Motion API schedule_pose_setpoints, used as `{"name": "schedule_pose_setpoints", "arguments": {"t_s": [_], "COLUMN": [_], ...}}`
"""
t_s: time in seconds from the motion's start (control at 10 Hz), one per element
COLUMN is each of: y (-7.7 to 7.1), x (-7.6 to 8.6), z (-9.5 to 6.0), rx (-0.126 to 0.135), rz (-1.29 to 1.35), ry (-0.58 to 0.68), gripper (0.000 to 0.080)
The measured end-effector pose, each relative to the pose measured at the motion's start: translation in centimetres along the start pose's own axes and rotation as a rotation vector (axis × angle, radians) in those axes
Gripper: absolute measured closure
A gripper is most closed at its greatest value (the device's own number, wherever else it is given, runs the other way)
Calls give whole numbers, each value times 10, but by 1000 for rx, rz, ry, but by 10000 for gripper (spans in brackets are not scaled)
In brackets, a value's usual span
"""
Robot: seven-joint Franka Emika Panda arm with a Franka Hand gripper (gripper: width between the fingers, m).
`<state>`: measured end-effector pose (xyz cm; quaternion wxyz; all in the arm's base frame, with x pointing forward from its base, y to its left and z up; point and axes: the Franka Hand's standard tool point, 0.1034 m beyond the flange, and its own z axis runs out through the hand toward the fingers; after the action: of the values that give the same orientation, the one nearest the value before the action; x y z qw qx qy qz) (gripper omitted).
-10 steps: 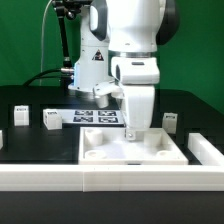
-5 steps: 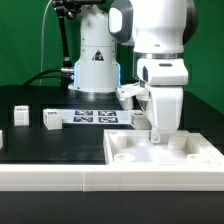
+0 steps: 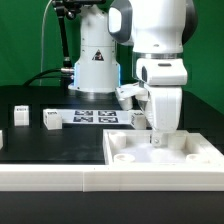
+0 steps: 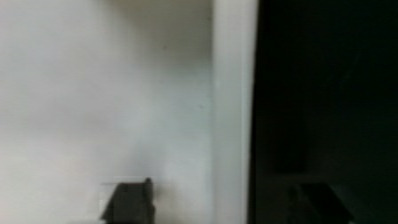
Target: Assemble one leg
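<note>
The large white tabletop (image 3: 128, 150) with corner sockets lies at the exterior view's right, against the white front rail. My gripper (image 3: 155, 138) points straight down over its far edge. In the wrist view my gripper (image 4: 222, 203) straddles the tabletop's rim (image 4: 235, 90), one dark finger (image 4: 130, 200) over the white surface and the other over the black table. The fingers stand apart with a gap on each side of the rim. Two small white tagged legs (image 3: 22, 116) (image 3: 50, 119) stand at the left, and another (image 3: 133, 118) is just behind my gripper.
The marker board (image 3: 95, 116) lies at the table's middle in front of the robot base. A white rail (image 3: 60, 178) runs along the front edge. Another small white part (image 3: 2, 140) shows at the left border.
One second ago the gripper and tabletop were further left; both slid to the exterior view's right. Over the last half second my gripper's fingers have begun to open.
</note>
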<state>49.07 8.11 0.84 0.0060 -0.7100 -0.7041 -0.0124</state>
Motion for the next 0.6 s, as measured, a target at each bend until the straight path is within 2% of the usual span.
{"name": "schedule_pose_setpoints", "arguments": {"t_s": [0.1,0.2,0.6], "y": [0,0,0], "x": [0,0,-1], "z": [0,0,-2], "rx": [0,0,-3], "rz": [0,1,5], "ry": [0,0,0], "gripper": [255,169,151]}}
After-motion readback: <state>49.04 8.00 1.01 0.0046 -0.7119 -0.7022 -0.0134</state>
